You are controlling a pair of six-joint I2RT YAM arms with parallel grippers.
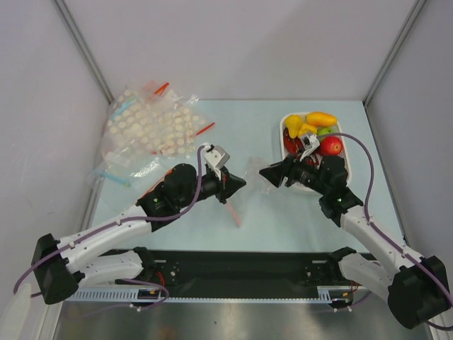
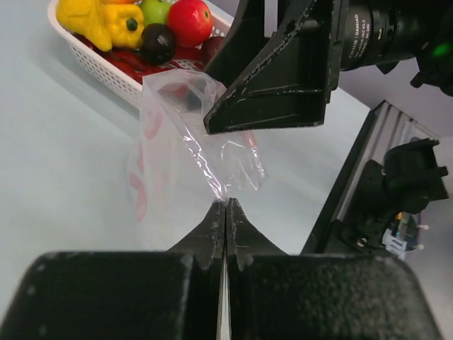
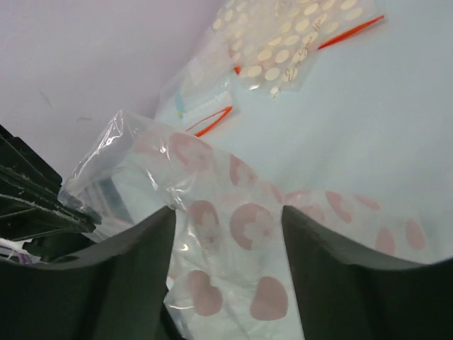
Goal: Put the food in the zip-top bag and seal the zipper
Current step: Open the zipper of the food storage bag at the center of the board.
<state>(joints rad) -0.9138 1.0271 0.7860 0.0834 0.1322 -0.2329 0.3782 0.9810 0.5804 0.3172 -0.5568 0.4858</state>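
Note:
The zip-top bag is clear, crinkly plastic with faint pink shapes, held up between my two grippers at the table's middle. My left gripper is shut on an edge of the bag, its tips pinching the plastic. My right gripper is open, its fingers either side of the bag, midpoint. A pinkish strip, perhaps the zipper, trails below the left gripper. The food lies in a white basket: yellow pepper, mango, red apple, green apple, dark purple fruit.
A pile of clear bags printed with white dots lies at the back left, also seen in the right wrist view. Grey walls close the table at the back and sides. A black rail runs along the near edge.

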